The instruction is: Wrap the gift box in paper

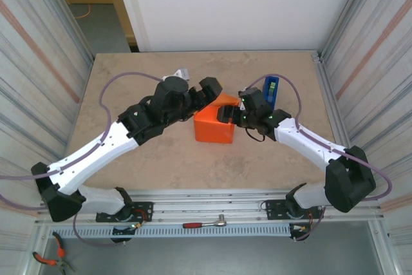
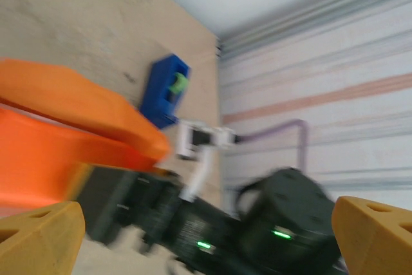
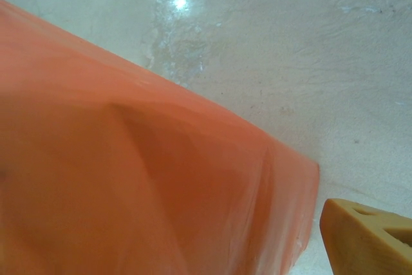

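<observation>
Step in hand: we're on the folding, by our reading. The paper (image 1: 212,132) is already shaped into a boxy orange parcel at centre frame of the top view, with one flap (image 1: 225,99) standing loose at its upper right.
Gift box: hidden from us; we judge it sits inside that orange parcel.
Left gripper (image 2: 209,239): wide open, nothing between its fingers, poised just above and left of the flap.
Right gripper (image 1: 226,115): jaws wide too, right up against the parcel's upper right corner. One fingertip (image 3: 367,236) shows beside the paper's edge, and we see no grip on it.
Next move: we'd say press that flap flat and fix it. The tape dispenser (image 1: 271,89) waits near the parcel, to its upper right.
Surface: beige marbled table (image 1: 167,165), smooth and slightly glossy.
Room: striped cloth curtains (image 1: 38,49) at both sides and a white wall (image 1: 225,4) at the top.
</observation>
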Controlling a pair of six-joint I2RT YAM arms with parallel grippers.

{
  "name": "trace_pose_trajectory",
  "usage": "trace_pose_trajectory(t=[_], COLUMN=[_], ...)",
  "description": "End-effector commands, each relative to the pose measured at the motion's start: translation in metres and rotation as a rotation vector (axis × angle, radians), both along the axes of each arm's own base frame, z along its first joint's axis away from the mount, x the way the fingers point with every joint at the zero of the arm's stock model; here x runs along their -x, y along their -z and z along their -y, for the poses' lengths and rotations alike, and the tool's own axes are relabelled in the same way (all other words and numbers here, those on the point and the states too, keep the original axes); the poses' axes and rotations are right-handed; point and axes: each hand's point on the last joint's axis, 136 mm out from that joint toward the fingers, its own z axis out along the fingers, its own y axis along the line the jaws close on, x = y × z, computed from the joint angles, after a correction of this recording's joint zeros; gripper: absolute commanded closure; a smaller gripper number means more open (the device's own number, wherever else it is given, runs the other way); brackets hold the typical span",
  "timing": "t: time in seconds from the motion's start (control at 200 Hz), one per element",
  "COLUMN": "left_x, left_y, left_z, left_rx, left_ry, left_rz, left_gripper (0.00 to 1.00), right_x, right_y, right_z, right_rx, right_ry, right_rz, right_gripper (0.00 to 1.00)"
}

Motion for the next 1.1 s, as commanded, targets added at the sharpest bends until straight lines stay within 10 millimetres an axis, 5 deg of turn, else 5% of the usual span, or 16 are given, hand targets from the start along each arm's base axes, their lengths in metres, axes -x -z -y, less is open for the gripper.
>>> trace_pose_trajectory(t=[0.0, 0.23, 0.526, 0.852, 1.097], left_x=[-0.013, -0.028, -0.032, -0.059, -0.079], left_y=[-0.011, 0.045, 0.111, 0.13, 0.157], left_z=[-0.026, -0.054, -0.025, -0.015, -0.015], left_rx=[-0.071, -0.254, -0.512, -0.607, -0.731], left_ry=[0.003, 0.123, 0.333, 0.29, 0.248], left_rz=[0.246, 0.379, 0.444, 0.476, 0.448], left_gripper=[0.01, 0.03, 0.11, 0.11, 0.14], right_x=[0.004, 0.003, 0.006, 0.011, 0.008], right_y=[0.023, 0.032, 0.039, 0.043, 0.028], right_z=[0.008, 0.009, 0.011, 0.013, 0.008], right_rx=[0.045, 0.052, 0.062, 0.069, 0.047], right_ry=[0.012, 0.003, -0.002, -0.004, -0.015], right_rz=[-0.046, -0.061, -0.069, -0.076, -0.054], right_gripper=[0.11, 0.12, 0.14, 0.14, 0.14])
